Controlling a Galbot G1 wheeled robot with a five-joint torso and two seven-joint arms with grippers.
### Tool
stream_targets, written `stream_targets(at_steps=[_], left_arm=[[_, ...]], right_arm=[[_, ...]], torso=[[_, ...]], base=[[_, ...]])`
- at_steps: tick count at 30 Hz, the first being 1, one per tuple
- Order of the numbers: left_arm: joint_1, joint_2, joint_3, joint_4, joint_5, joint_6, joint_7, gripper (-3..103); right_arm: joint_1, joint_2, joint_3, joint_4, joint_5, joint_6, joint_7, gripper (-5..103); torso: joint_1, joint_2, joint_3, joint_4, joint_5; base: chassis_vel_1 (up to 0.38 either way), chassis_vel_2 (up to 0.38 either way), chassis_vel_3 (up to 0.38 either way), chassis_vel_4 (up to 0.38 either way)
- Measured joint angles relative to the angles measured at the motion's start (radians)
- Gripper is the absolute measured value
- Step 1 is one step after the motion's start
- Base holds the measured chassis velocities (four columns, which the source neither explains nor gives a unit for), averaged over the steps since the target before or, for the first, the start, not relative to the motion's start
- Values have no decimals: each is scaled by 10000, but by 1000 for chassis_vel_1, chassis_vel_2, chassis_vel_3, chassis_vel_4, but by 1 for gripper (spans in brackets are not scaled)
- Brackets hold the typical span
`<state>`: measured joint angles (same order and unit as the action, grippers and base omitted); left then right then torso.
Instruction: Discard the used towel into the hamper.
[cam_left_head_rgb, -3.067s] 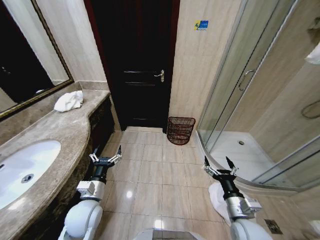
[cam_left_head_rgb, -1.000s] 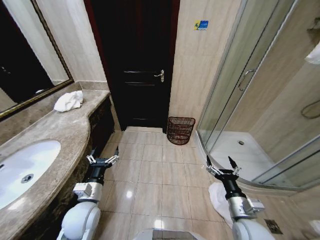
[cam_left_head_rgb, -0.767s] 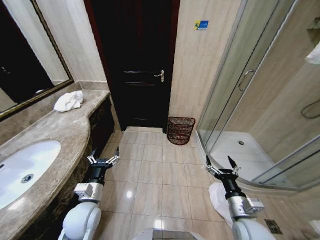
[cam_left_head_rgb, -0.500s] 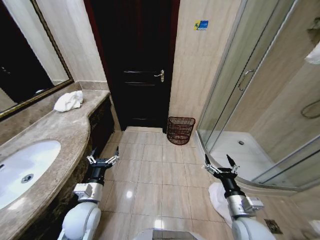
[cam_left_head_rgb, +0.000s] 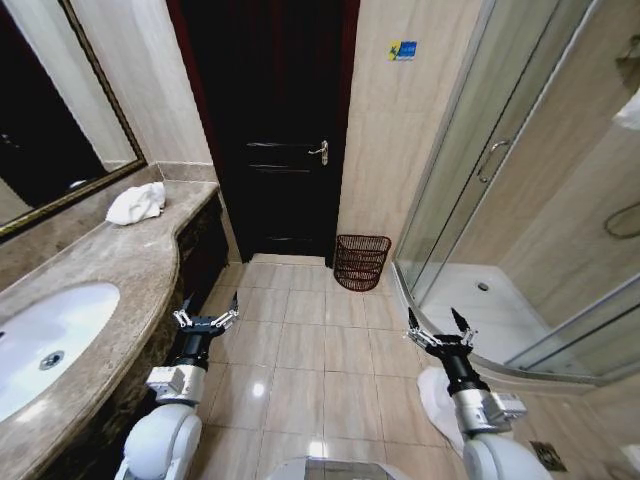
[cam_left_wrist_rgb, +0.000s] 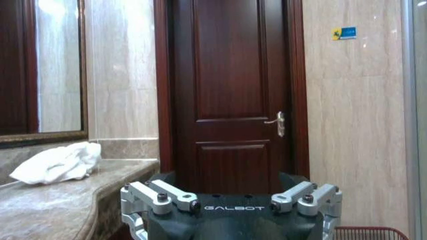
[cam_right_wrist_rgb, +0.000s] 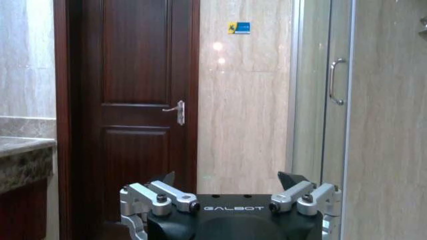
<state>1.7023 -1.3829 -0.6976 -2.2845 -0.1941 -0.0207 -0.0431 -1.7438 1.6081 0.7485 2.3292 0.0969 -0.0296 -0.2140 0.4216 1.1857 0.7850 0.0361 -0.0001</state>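
Observation:
A crumpled white towel (cam_left_head_rgb: 136, 203) lies at the far end of the marble counter (cam_left_head_rgb: 120, 262), also seen in the left wrist view as the towel (cam_left_wrist_rgb: 57, 162). The hamper (cam_left_head_rgb: 361, 261), a dark red-brown woven basket, stands on the floor against the wall right of the door; its rim (cam_left_wrist_rgb: 370, 231) shows low in the left wrist view. My left gripper (cam_left_head_rgb: 206, 317) hangs open beside the counter's front, well short of the towel. My right gripper (cam_left_head_rgb: 439, 328) hangs open over the floor near the shower, nothing in it. The left gripper points at the door, the right gripper (cam_right_wrist_rgb: 227, 177) at the wall right of it.
A dark wooden door (cam_left_head_rgb: 285, 130) is shut straight ahead. The glass shower enclosure (cam_left_head_rgb: 500, 190) curves along the right. A white sink (cam_left_head_rgb: 45, 345) is set in the near counter. A white cloth (cam_left_head_rgb: 432, 395) lies on the floor by the shower. Beige tiles (cam_left_head_rgb: 310, 340) run up to the hamper.
The whole head picture has shifted slightly, so the camera moved a little. Both grippers stay open in nearly the same places. Towel and hamper have not moved.

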Motion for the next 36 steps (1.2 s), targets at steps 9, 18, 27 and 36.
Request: stream_targets(at_steps=[9, 18, 27, 36], left_arm=[[2, -12, -5, 91, -73, -80, -6, 100], [21, -6, 3, 97, -334, 79, -78, 100], [38, -12, -16, 71, -319, 89, -88, 100], [50, -44, -15, 114, -296, -60, -42, 100]], right_arm=[[33, 0, -29, -66, -21, 6, 0, 100], [8, -22, -25, -95, -5, 12, 1, 100], [45, -51, -11, -68, 80, -12, 3, 100], [129, -74, 10, -35, 172, 39, 55, 100]], torso=[[4, -1, 1, 0, 1], [2, 0, 0, 1, 0], [2, 0, 0, 0, 0], [2, 0, 0, 1, 1]], base=[[-100, 103, 103, -106], [-62, 76, 66, -77], [-80, 104, 91, -81], [-72, 135, 155, -61]])
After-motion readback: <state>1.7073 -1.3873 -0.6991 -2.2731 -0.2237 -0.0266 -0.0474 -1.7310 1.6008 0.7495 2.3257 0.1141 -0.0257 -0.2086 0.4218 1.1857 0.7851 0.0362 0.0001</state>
